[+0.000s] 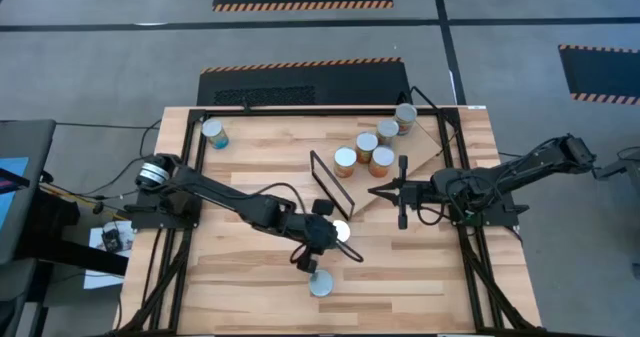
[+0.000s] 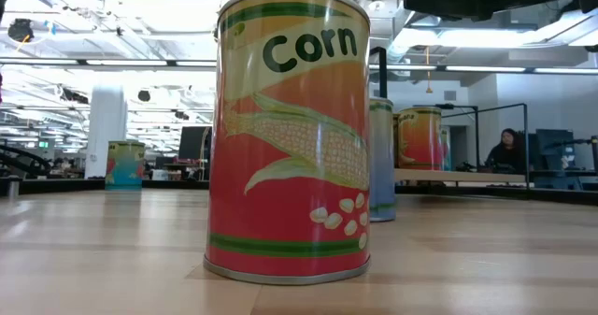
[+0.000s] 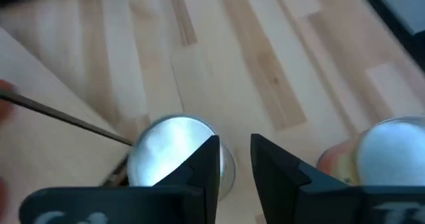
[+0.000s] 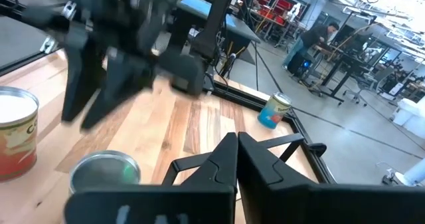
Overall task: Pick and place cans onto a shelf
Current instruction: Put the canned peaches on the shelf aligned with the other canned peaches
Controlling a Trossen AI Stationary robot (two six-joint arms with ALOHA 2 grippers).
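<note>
My left gripper (image 1: 322,243) is slightly open and empty. It points down over the table's middle, right beside a silvery-topped can (image 1: 342,231) that stands on the table (image 3: 171,144). A corn can (image 1: 320,283) stands upright nearer the front edge and fills the low view (image 2: 288,137). Another can (image 1: 213,132) stands at the far left. Several cans (image 1: 366,143) stand on the light-wood shelf (image 1: 415,162), whose black wire frame (image 1: 330,182) is at its left end. My right gripper (image 1: 386,191) is shut and empty, level over the shelf's near edge (image 4: 237,144).
A black metal frame (image 1: 190,177) runs round the slatted tabletop. Cables lie beside both arm bases. Bare wood lies at the table's front left and front right. A person (image 2: 509,151) sits in the room far behind the table.
</note>
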